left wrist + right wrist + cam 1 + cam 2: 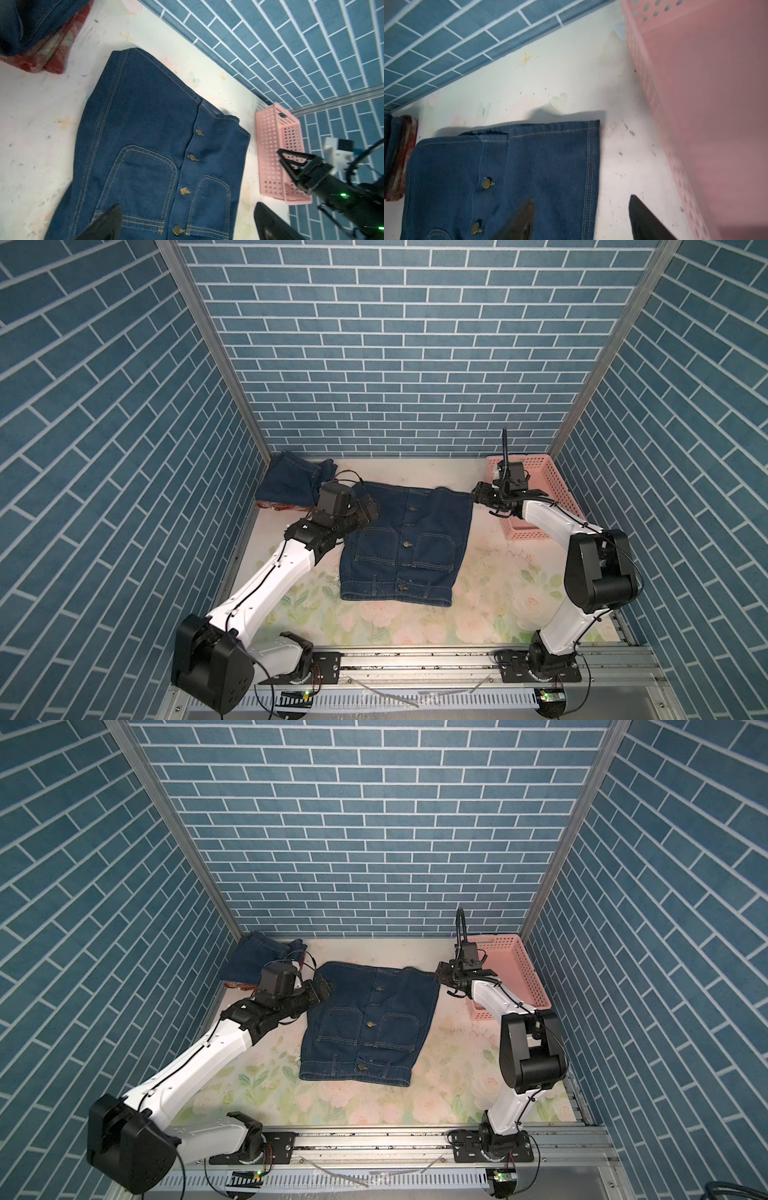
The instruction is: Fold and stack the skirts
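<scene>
Dark blue buttoned denim skirt (405,539): thick, floppy, probably heavyish; pinch hem corners. Left gripper (370,506) and right gripper (478,492) agape, empty.

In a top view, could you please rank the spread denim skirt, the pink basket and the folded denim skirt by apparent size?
1. spread denim skirt
2. pink basket
3. folded denim skirt
The last two are partly hidden, so less sure.

Top views overlook everything from above; wrist views closely share the buttoned skirt (145,128)
</scene>
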